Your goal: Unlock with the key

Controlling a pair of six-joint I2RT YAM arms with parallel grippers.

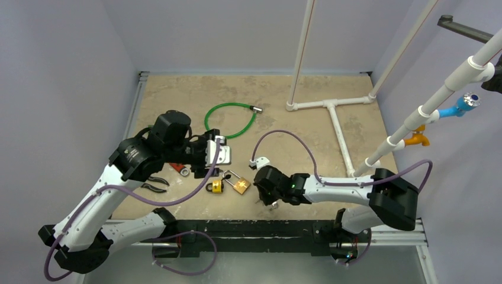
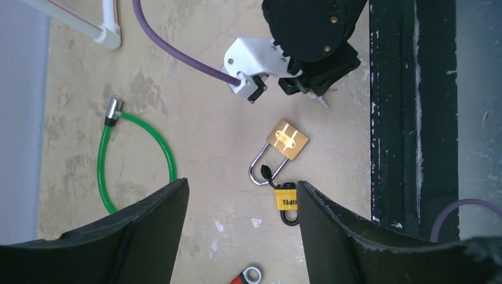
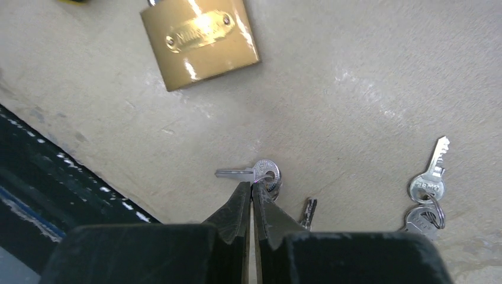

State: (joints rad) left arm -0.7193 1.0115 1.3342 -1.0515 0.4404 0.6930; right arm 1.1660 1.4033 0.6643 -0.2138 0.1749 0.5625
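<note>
A brass padlock [image 1: 241, 186] lies shut on the table near the front edge, beside a small yellow padlock [image 1: 215, 187]. Both show in the left wrist view: brass [image 2: 286, 139], yellow [image 2: 286, 198]. My right gripper [image 3: 253, 186] is shut, pinching the head of a silver key [image 3: 251, 173] at its ring; the blade points left. It is just right of the brass padlock [image 3: 200, 40], close to the table, seen from above [image 1: 267, 201]. My left gripper [image 2: 240, 204] is open and empty, above the table.
A second pair of keys [image 3: 427, 195] lies right of the held key. A green cable lock [image 1: 231, 118] lies behind the padlocks. A red-handled tool [image 1: 177, 168] and black pliers [image 1: 155, 184] lie under the left arm. A white pipe frame [image 1: 331, 106] stands at back right.
</note>
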